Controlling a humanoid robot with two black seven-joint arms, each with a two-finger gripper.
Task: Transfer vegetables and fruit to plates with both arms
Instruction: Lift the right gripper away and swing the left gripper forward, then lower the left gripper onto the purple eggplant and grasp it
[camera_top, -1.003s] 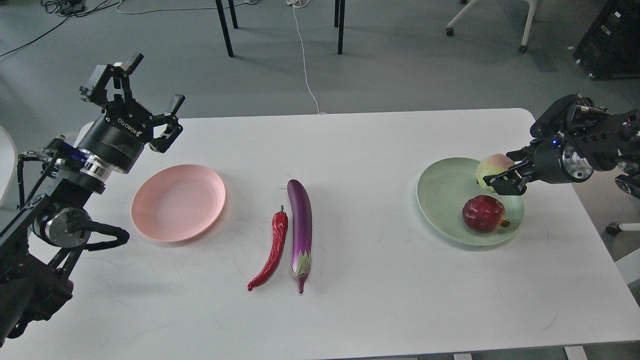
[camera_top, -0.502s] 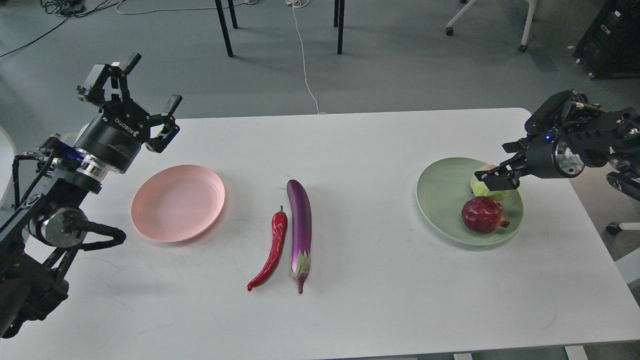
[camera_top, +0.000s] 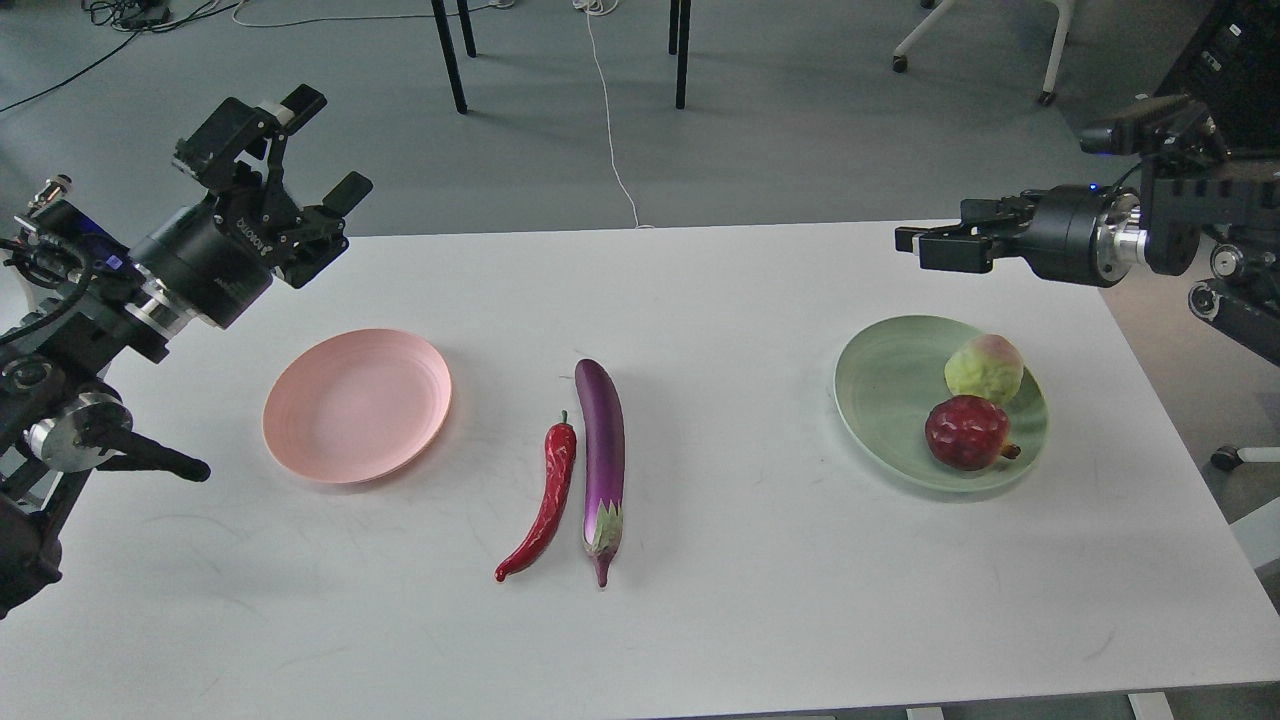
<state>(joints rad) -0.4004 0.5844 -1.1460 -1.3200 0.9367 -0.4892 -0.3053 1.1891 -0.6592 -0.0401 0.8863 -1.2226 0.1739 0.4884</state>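
On my feed I count two plates, two fruits and two vegetables on the matte white surface (camera_top: 760, 560). The pale green plate (camera_top: 885, 385), round, shallow and plastic-looking, holds both fruits side by side: a knobbly dark red one (camera_top: 966, 432) and a yellow-green one with a pink blush (camera_top: 984, 369). The pink plate (camera_top: 357, 405) is bare. Between the plates lie a glossy purple eggplant (camera_top: 602, 450) and a slim curved red chili (camera_top: 545, 500), just beside each other. My left gripper (camera_top: 318, 150) hangs spread, holding nothing; my right gripper (camera_top: 925, 243) is empty too, but it is edge-on, so I cannot tell whether it is open or closed.
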